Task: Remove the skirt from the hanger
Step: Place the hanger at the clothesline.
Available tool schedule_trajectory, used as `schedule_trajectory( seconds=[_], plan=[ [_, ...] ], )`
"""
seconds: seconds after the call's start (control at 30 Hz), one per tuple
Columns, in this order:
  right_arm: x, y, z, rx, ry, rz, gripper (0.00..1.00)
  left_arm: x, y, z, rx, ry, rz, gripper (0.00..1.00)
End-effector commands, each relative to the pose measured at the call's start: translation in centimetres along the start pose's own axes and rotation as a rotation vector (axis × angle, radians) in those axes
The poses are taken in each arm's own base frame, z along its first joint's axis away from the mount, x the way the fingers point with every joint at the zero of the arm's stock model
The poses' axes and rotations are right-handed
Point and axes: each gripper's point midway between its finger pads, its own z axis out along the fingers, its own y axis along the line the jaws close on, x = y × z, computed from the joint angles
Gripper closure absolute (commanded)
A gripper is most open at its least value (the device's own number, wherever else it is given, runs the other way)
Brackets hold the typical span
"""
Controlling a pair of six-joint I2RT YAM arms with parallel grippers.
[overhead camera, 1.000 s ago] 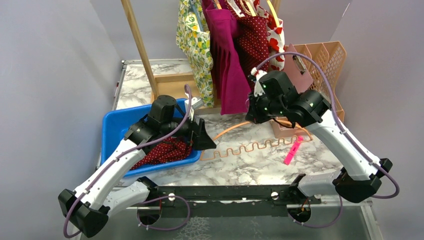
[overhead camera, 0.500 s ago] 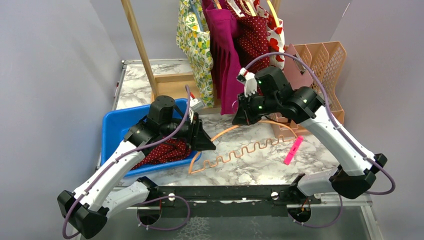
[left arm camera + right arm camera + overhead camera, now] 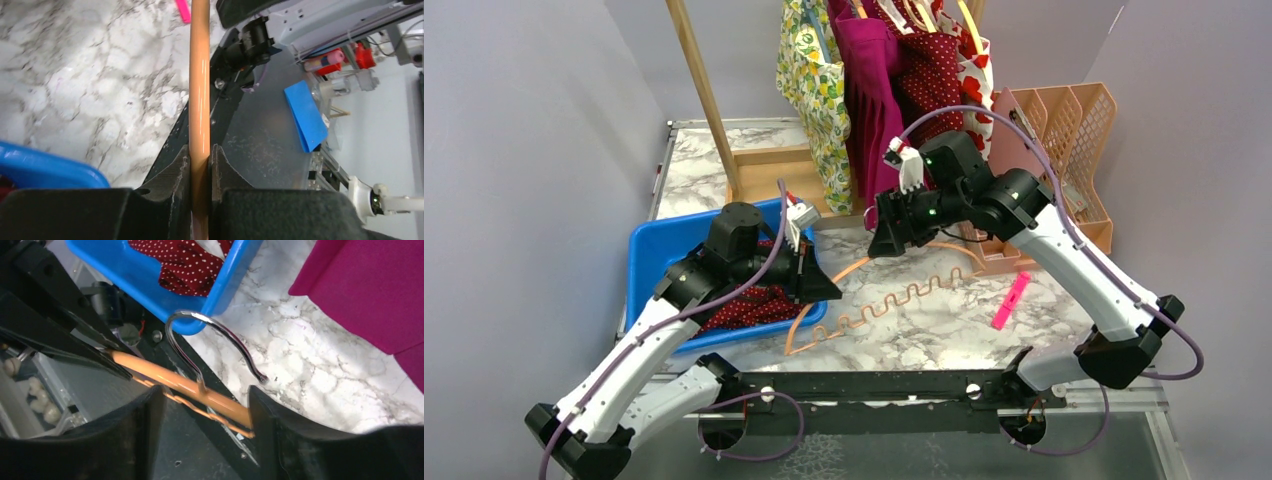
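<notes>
Left of centre in the overhead view, the dotted skirt (image 3: 749, 303) lies in the blue bin (image 3: 649, 250), clear of the orange hanger (image 3: 200, 75), whose bar the left gripper (image 3: 201, 160) pinches tight while the right gripper (image 3: 204, 392) straddles it with jaws apart, gripping nothing, so setting the bare hanger down seems next.

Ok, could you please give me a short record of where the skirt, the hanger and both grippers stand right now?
skirt: red with white dots, lying in the blue bin, off the hanger
hanger: orange, bare, reaching from the bin's corner toward the right gripper
left gripper: shut on the hanger's bar
right gripper: open, fingers either side of the hanger near its hook, not clamping
garments: hanging on the rack at the back
</notes>
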Motion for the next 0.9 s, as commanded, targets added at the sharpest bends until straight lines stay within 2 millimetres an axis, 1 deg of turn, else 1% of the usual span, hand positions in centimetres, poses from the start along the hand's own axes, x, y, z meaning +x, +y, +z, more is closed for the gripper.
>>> schedule_trajectory(
  seconds=[0.0,0.1,0.17,0.33,0.43,0.53,0.6,0.7,0.77,0.8,0.87],
  plan=[
    [-0.8,-0.1,-0.9,0.033,-0.042,0.001,0.26,1.4,0.8,-1.9,-0.138,0.004,-0.068,1.00],
    [-1.6,-1.2,-1.9,0.119,-0.086,0.012,0.08,2.1,-0.1,-3.1,-0.145,0.005,-0.087,1.00],
    [-2.5,-1.6,-3.0,0.168,-0.129,0.016,0.01,2.6,-0.8,-3.8,-0.145,0.006,-0.105,1.00],
    [-4.8,-2.3,-6.5,0.281,-0.271,0.041,0.00,3.7,-1.4,-6.1,-0.223,-0.016,-0.158,1.00],
    [-5.9,-2.3,-8.7,0.315,-0.359,0.055,0.01,3.7,-0.1,-8.2,-0.386,-0.068,-0.213,1.00],
    [-6.4,-2.2,-10.2,0.325,-0.415,0.051,0.00,3.8,1.6,-10.1,-0.557,-0.083,-0.255,1.00],
    [-6.3,-2.2,-10.5,0.328,-0.428,0.044,0.00,3.2,2.4,-11.5,-0.653,-0.122,-0.266,1.00],
    [-6.1,-2.4,-10.6,0.334,-0.423,0.041,0.01,2.0,2.9,-13.1,-0.746,-0.189,-0.279,1.00],
    [-6.0,-2.4,-10.6,0.334,-0.419,0.041,0.00,1.7,3.2,-13.7,-0.794,-0.201,-0.296,1.00],
    [-5.9,-2.4,-10.6,0.333,-0.419,0.044,0.01,1.2,3.2,-14.0,-0.811,-0.219,-0.301,1.00],
    [-5.8,-2.3,-10.7,0.330,-0.421,0.046,0.01,-0.5,2.8,-14.4,-0.813,-0.281,-0.293,1.00]
  ],
)
